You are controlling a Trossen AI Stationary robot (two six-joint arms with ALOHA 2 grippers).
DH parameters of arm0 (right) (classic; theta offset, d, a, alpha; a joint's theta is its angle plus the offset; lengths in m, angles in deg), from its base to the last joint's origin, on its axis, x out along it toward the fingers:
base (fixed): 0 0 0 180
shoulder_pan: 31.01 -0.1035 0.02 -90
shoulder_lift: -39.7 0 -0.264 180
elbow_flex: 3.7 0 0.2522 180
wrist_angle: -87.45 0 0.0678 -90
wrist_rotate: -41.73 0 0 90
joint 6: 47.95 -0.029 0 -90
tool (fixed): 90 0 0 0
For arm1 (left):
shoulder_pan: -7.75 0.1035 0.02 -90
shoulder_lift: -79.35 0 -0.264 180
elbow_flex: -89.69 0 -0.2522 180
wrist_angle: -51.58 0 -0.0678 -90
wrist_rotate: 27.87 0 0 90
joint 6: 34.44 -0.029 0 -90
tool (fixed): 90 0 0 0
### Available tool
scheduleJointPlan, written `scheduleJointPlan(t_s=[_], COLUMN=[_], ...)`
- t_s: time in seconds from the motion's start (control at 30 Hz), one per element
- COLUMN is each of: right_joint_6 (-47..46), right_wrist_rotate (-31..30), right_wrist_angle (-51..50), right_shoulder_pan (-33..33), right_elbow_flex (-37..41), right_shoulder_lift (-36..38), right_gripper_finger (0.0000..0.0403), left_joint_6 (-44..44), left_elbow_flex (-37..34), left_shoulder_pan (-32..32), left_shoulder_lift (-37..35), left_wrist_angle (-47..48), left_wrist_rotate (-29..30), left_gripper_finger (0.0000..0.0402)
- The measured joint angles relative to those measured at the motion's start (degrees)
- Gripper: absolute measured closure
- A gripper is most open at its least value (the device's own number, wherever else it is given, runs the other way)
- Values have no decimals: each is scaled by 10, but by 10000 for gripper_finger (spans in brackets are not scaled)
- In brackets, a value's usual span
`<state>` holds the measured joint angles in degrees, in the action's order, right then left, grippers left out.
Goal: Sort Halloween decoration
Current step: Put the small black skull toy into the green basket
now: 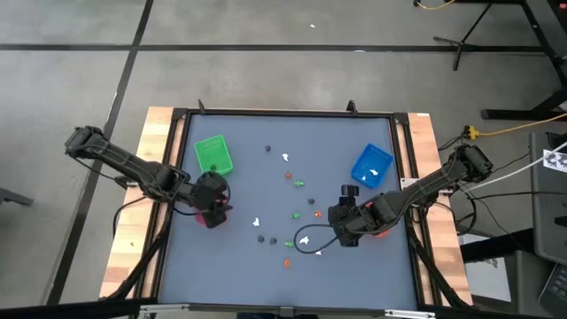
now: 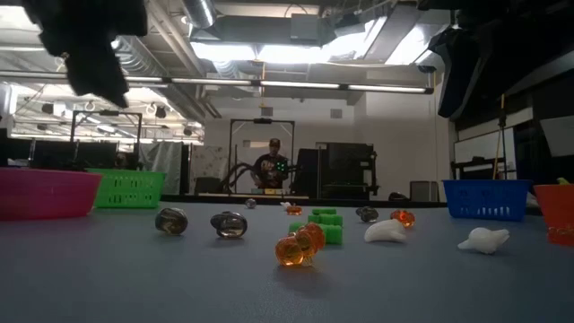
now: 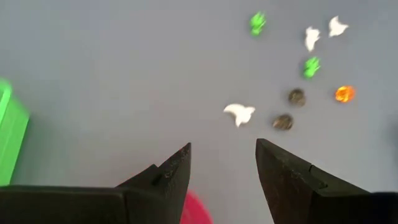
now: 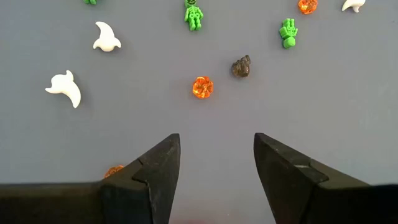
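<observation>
You have many small figures (image 1: 292, 209) left on the table (image 1: 257, 266); both the left claw (image 3: 222, 163) and the right claw (image 4: 216, 160) are open and empty.

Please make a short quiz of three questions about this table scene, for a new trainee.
1. True or false: the left gripper holds a white figure.
2. Which container stands nearest the left gripper: A, blue tray; B, pink bowl; C, orange bowl?
3. Fill in: in the low view, the figure nearest the camera is coloured ____.

Key: 1 false, its jaws are open and empty. 2 B. 3 orange.
</observation>
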<state>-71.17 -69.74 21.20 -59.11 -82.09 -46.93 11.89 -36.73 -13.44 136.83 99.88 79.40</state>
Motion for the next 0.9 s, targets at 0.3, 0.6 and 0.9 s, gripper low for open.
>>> scheduleJointPlan(t_s=[0.3,0.6,0.9], right_joint_6=[0,0,0], right_wrist_rotate=[0,0,0], right_wrist_angle=[5,6,6], right_shoulder_pan=[0,0,0], right_elbow_flex=[0,0,0], right_shoulder_lift=[0,0,0], right_gripper_finger=[198,198,198], left_joint_6=[-96,-205,-284], left_elbow_flex=[0,0,0], left_shoulder_pan=[0,-2,-36], left_shoulder_lift=[53,141,223], left_wrist_angle=[-111,-237,-323], left_wrist_rotate=[8,-12,-34], left_gripper_finger=[237,237,237])
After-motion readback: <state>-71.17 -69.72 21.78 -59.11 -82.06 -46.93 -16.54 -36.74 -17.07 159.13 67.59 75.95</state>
